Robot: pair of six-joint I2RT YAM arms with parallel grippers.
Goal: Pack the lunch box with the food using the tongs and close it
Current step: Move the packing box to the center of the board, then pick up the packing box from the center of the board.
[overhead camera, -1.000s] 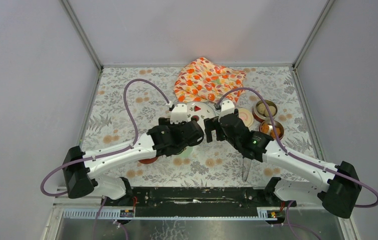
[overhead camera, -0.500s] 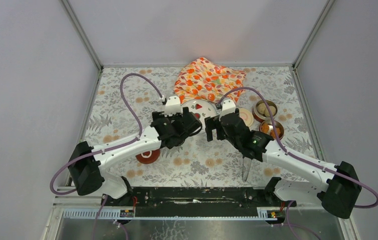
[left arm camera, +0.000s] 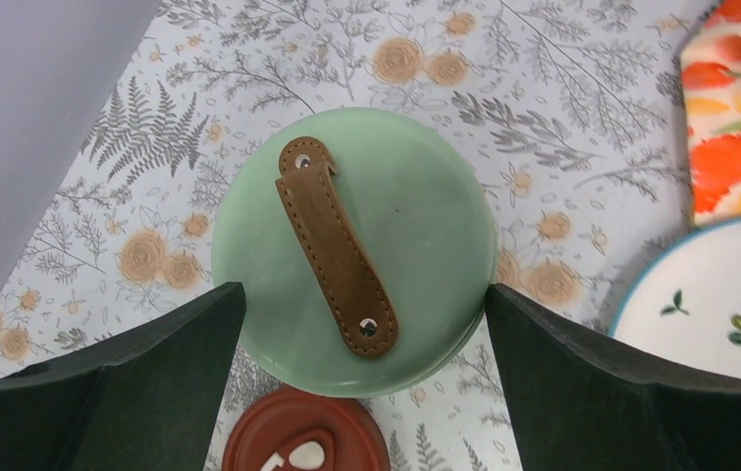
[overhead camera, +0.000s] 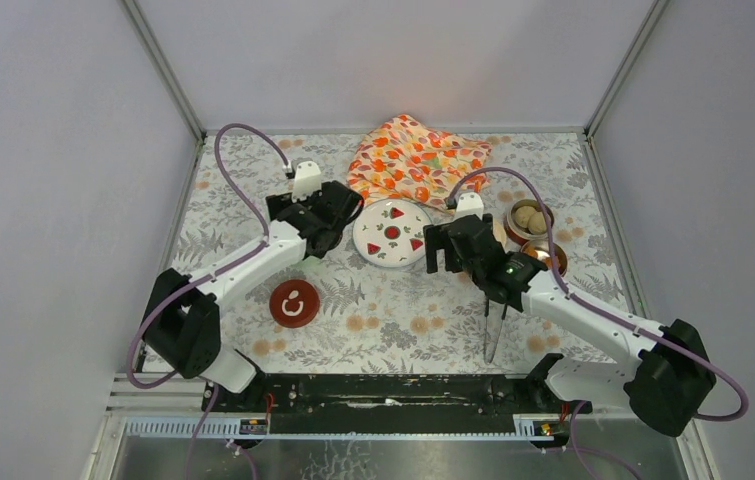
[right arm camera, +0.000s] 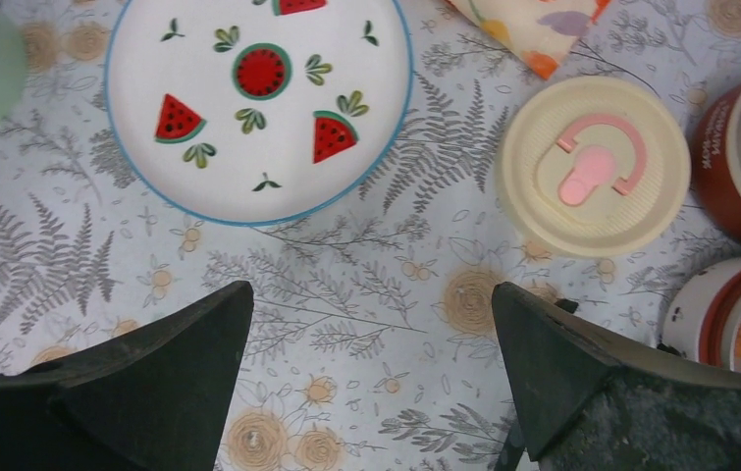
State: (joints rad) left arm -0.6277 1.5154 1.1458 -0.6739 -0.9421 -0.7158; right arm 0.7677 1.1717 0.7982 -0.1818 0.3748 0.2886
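Note:
The mint-green pot of the lunch box [left arm camera: 400,245], its lid crossed by a brown strap, sits between my left gripper's [left arm camera: 364,289] wide-spread fingers, which press its sides. In the top view the left gripper [overhead camera: 319,232] hides it. The dark red lid [overhead camera: 294,303] lies near it. Two steel bowls stand at the right, one with beige balls [overhead camera: 529,217], one with orange chunks [overhead camera: 545,256]. The cream lid [right arm camera: 592,165] lies beside them. My right gripper [right arm camera: 372,287] hangs open over bare table, right of the plate. The tongs [overhead camera: 493,330] lie in front of it.
A white plate with watermelon prints [overhead camera: 391,232] lies between the two grippers. An orange flower-patterned cloth [overhead camera: 416,160] is bunched at the back. Grey walls close in the table on the left, right and far sides.
My left arm has swung from the middle to the back left, taking the green pot along and uncovering the plate and dark red lid. The right gripper has shifted slightly right.

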